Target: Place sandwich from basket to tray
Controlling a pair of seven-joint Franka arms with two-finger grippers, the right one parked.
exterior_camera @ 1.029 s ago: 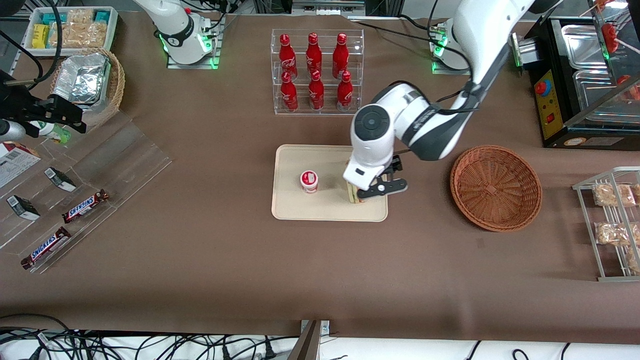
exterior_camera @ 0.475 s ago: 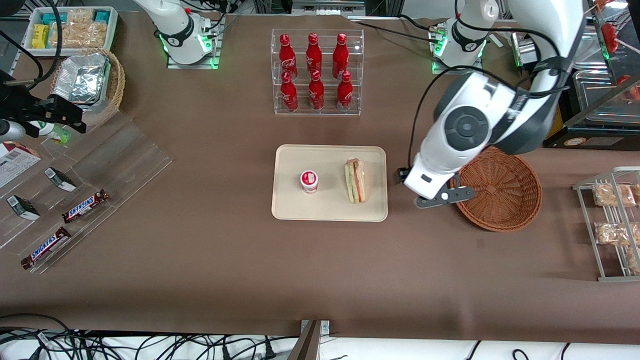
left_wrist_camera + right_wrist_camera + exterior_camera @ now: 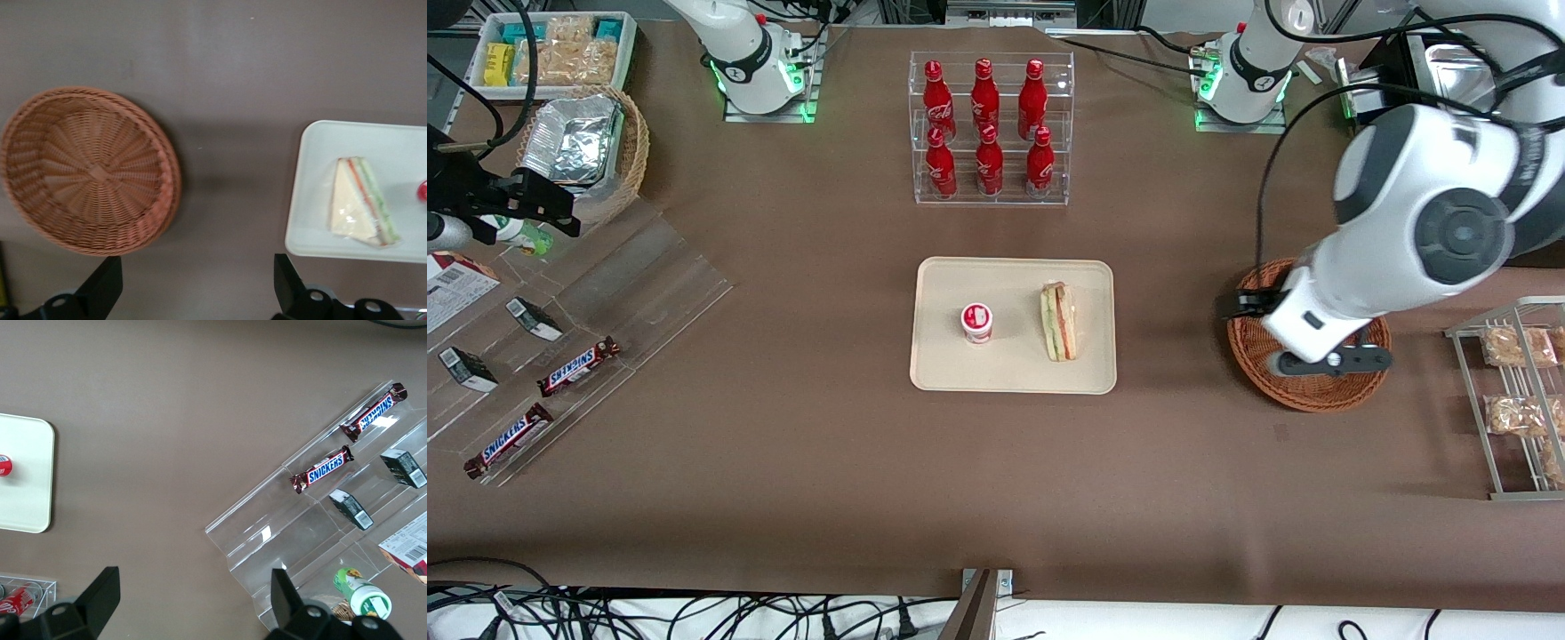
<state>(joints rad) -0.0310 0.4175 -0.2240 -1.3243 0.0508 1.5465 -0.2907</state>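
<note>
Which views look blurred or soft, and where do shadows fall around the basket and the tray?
Left wrist view: slightly soft overall; the basket casts a dark shadow on the cloth toward the tray, where the sandwich lies; the gripper is open and holds nothing. Front view: sharp, evenly lit; the gripper hangs over the basket.

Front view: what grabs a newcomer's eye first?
The big white left arm, its open hand above the empty reddish-brown basket toward the working arm's end of the table. Next the sandwich lying on the cream tray mid-table beside a red-lidded cup, then the red bottles in their clear rack, farther from the camera.
</note>
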